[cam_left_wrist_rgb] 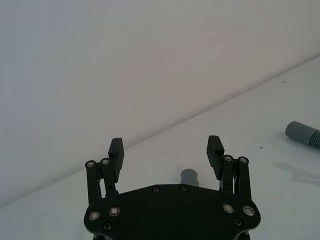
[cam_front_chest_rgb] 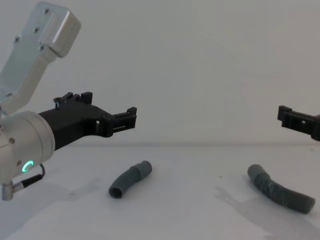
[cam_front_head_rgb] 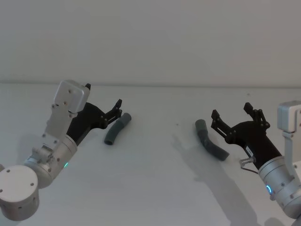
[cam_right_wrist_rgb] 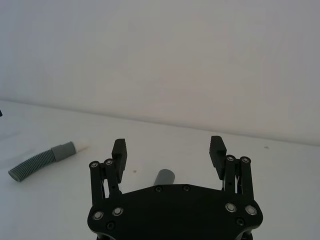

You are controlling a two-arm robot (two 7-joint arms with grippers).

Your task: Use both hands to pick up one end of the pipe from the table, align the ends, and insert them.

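Note:
Two dark grey pipe pieces lie apart on the white table (cam_front_head_rgb: 155, 188). The short bent piece (cam_front_head_rgb: 117, 128) (cam_front_chest_rgb: 130, 179) is on the left. My left gripper (cam_front_head_rgb: 115, 110) (cam_front_chest_rgb: 111, 106) hovers open well above it, and one round end (cam_left_wrist_rgb: 189, 176) shows between its fingers (cam_left_wrist_rgb: 116, 150). The longer ribbed piece (cam_front_head_rgb: 210, 141) (cam_front_chest_rgb: 280, 190) lies on the right. Above its near half my right gripper (cam_front_head_rgb: 231, 115) (cam_right_wrist_rgb: 167, 146) hangs open, with a smooth tube mouth (cam_right_wrist_rgb: 164, 177) below its fingers. Neither gripper touches a piece.
A pale wall (cam_front_head_rgb: 150, 42) rises straight behind the table. Between the two pieces is a wide bare stretch of table. Each wrist view also shows the other piece farther off: the ribbed piece (cam_left_wrist_rgb: 302, 134) and the short piece (cam_right_wrist_rgb: 42, 160).

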